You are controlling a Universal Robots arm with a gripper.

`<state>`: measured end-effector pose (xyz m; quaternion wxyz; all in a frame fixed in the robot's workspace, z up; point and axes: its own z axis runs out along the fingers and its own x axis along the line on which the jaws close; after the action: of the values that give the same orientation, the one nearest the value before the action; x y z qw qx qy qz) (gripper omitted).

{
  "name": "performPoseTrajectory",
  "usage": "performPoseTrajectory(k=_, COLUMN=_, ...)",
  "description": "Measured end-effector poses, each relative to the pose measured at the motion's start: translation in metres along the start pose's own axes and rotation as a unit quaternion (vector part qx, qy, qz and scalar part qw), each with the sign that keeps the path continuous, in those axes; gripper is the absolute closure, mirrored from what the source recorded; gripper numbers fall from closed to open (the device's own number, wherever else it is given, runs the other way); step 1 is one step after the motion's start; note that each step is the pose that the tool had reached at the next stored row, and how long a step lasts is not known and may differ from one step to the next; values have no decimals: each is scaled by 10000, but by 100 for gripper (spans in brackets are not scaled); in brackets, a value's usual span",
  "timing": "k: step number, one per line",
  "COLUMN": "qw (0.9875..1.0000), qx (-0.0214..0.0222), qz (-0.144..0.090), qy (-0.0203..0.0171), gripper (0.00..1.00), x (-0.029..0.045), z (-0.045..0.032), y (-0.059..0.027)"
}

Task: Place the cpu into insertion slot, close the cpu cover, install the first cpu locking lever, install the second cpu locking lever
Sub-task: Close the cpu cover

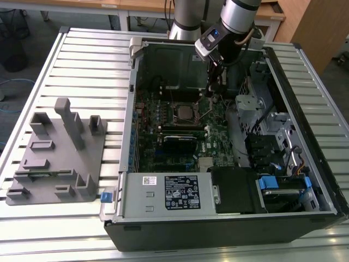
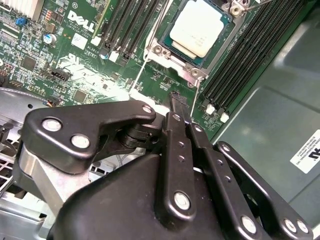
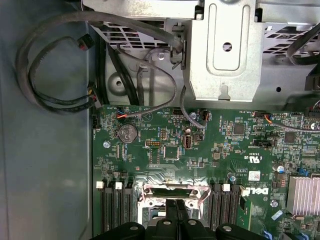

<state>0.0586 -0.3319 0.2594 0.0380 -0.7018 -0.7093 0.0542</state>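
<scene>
Open computer case (image 1: 218,234), lying flat on a slatted metal bench (image 1: 92,60). Bench runs along every side of it. At 9 o'clock of the case in the exterior view stands a grey moulded tray (image 1: 54,153) with upright posts and pockets. Inside the case, the socket (image 1: 184,113) sits mid-board and holds the chip (image 2: 200,31), silver top up. The silver window frame (image 2: 165,52) lies flat around the chip. Thin wire levers (image 2: 144,70) run along the socket's sides; whether they are latched cannot be told. The gripper (image 1: 214,87) (image 2: 176,97) (image 3: 179,205) hangs at 1 o'clock of the socket, just off one corner. Its fingers (image 2: 172,130) are pressed together, and whether they pinch a wire cannot be told. Long black memory slots (image 2: 245,55) flank the socket closely, leaving a narrow strip of board at the fingertips. A black ribbed card (image 1: 180,143) lies at 6 o'clock of the socket. A metal box with a printed sticker (image 1: 174,194) sits along the case's near edge. On the case wall is a white label with black print (image 2: 307,152). Also on or near the board: coin battery (image 3: 127,132), finned heat sink (image 3: 305,192), looped cables (image 3: 55,65) and a steel drive cage (image 3: 225,55).
</scene>
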Motion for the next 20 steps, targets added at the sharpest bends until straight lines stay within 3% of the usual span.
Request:
performPoseTrajectory(k=16, qw=10000, qx=44, qz=-1, qy=0, gripper=89, x=0, z=0, y=0)
performPoseTrajectory(k=20, qw=10000, qx=-27, qz=0, qy=0, gripper=89, x=0, z=2, y=-16)
